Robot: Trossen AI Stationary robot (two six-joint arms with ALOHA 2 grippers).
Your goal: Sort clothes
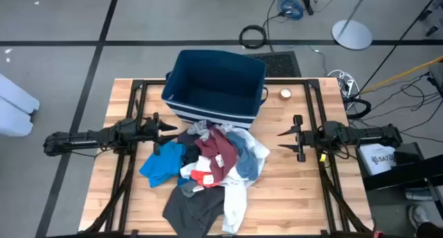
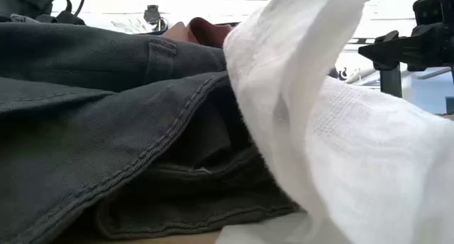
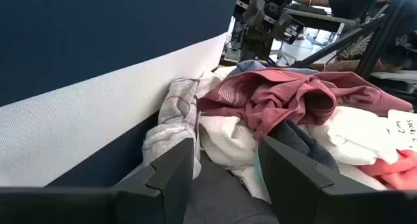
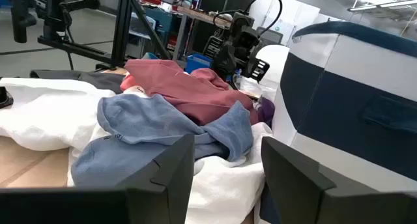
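Observation:
The clothes lie in one pile (image 1: 208,165) on the wooden table, in front of the bin. In it are a bright blue top (image 1: 163,165), a maroon top (image 1: 218,151), a grey-blue piece (image 1: 246,162), a red piece (image 1: 202,177), a white garment (image 1: 235,196) and a dark grey garment (image 1: 190,210). My left gripper (image 1: 169,134) is open at the pile's left edge, and its fingers (image 3: 176,168) stand apart over dark grey and white cloth. My right gripper (image 1: 280,140) is open and empty, a little to the right of the pile (image 4: 169,113).
A dark blue bin with a white stripe (image 1: 214,86) stands just behind the pile, its wall close to my left gripper (image 3: 98,120). A small round object (image 1: 285,94) lies right of the bin. The dark grey garment (image 2: 106,130) and white cloth (image 2: 340,130) fill the low view.

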